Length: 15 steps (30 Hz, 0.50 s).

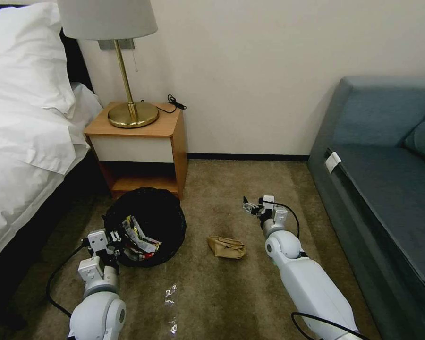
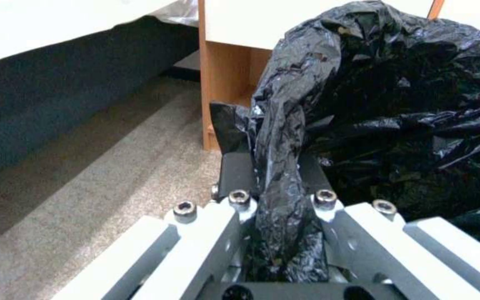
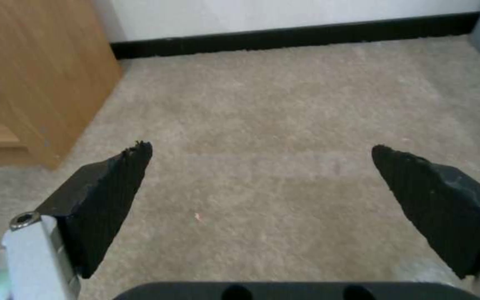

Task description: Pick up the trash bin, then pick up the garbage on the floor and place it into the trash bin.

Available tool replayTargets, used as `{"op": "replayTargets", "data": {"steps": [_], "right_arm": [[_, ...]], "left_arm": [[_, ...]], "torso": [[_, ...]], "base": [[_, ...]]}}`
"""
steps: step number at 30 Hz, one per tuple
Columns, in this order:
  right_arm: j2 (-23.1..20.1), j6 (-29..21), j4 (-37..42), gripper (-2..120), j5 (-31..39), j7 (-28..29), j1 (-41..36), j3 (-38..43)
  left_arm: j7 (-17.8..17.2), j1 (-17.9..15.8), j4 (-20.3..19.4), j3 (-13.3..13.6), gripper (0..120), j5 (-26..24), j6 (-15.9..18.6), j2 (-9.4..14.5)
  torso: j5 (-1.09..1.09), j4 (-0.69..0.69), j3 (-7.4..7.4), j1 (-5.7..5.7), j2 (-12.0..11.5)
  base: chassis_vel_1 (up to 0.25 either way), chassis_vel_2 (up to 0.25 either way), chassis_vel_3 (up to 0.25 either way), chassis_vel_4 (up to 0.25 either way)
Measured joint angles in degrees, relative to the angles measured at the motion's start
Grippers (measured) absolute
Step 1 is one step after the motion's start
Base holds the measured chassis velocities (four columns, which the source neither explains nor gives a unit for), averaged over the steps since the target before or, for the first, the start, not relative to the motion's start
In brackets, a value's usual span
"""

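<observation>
Glossy crinkled plastic bin bag (image 2: 396, 104), matt carpet (image 3: 284, 125), wooden nightstand (image 1: 141, 141)

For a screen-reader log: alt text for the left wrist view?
The left gripper is shut on the trash bin's crinkled black bag rim. Behind stand a wooden nightstand, beige carpet and the bed's dark base.

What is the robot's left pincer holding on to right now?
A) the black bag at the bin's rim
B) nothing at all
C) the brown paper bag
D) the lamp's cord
A: the left wrist view shows the left pincer clamped on a bunched fold of the black bag lining the trash bin. The brown paper bag lies loose on the carpet, and the right pincer hangs open, holding nothing.
</observation>
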Motion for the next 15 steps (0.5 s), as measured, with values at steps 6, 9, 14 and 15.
{"op": "replayTargets", "data": {"steps": [6, 9, 14, 15], "right_arm": [[-1.2, -3.9, 2.6, 100, 0.4, 3.9, -1.1, -0.7], [-1.2, -6.5, 2.2, 100, 0.7, 6.7, -1.0, -0.9], [-0.5, -9.7, 0.1, 100, 0.7, 9.5, -0.8, -1.0], [-0.2, -10.0, -0.9, 100, 0.7, 9.7, -0.5, -0.9]], "left_arm": [[0.0, -0.5, 0.8, -0.1, 4, -0.4, 0.0, -0.1], [0.0, -0.8, 1.3, -0.1, 4, -0.6, -0.1, -0.2], [0.0, -1.1, 1.4, 0.1, 4, -1.0, -0.1, 0.1], [0.0, -1.2, 1.4, 0.1, 4, -1.1, -0.1, 0.2]], "torso": [[-0.01, -0.01, 0.00, 0.00, 0.0], [0.00, 0.00, -0.01, 0.00, 0.0], [0.00, 0.00, 0.00, 0.00, 0.0], [0.00, -0.01, 0.00, 0.00, 0.0]], "base": [[0.000, 0.000, 0.000, 0.000], [0.000, 0.000, 0.000, 0.000], [0.000, 0.000, 0.000, 0.000], [0.000, 0.000, 0.000, 0.000]]}}
